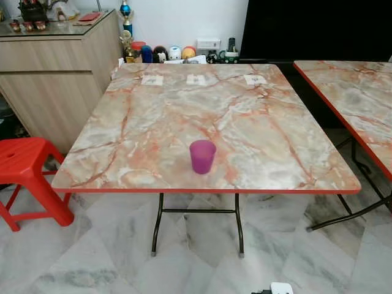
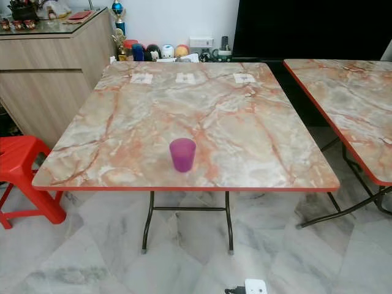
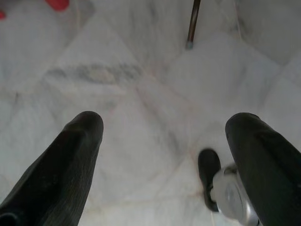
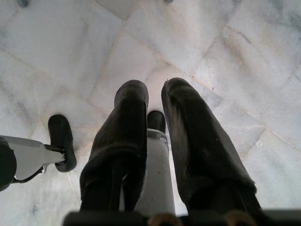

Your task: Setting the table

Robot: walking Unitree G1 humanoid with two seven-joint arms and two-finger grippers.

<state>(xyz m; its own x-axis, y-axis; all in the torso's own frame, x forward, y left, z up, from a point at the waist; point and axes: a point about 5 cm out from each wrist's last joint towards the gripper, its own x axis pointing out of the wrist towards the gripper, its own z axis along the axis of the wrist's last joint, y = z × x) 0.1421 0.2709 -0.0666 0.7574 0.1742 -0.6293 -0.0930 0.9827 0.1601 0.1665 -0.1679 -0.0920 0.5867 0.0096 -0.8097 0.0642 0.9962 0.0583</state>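
Marble-patterned in cream and orange with a red edge, a square folding table (image 1: 245,122) stands on thin dark metal legs over glossy grey-veined floor tiles (image 1: 92,257). On it, near the front edge, sits a translucent purple cup (image 1: 202,156), upright and tapered. Both arms hang over the floor: left gripper (image 3: 162,141) fingers spread wide, right gripper (image 4: 155,101) fingers nearly together, holding nothing.
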